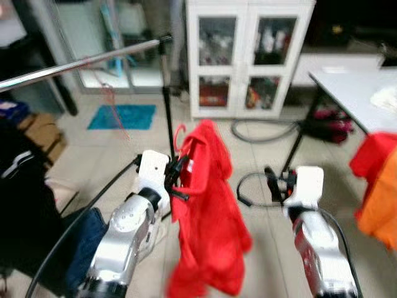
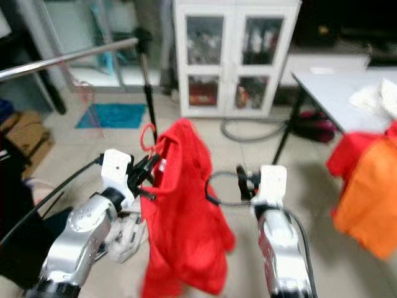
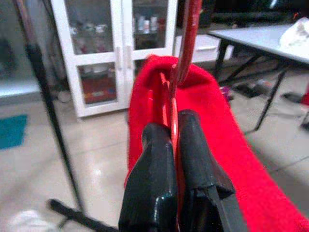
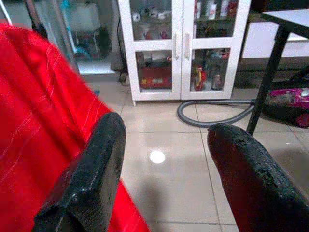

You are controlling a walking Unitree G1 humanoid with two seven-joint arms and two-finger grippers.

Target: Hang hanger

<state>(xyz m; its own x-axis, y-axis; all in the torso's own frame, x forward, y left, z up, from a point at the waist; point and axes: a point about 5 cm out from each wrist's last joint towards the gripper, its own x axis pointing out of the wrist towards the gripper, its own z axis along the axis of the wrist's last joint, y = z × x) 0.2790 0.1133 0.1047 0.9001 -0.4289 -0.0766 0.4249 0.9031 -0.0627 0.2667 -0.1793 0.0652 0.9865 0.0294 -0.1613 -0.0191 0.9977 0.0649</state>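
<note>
Silver forearms are raised before a metal rail (image 1: 80,64), with the left gripper (image 1: 175,177) clamped on a red hanger (image 3: 173,104) draped in a red garment (image 1: 208,217). Its hook (image 1: 180,138) is held upright, below and right of the rail, which slants up to the robot's right. The right gripper (image 4: 164,164) is held spread and empty beside the garment.

Red hanger (image 1: 180,138) upright, red garment (image 1: 208,217) draped, below rail (image 1: 74,65).
</note>
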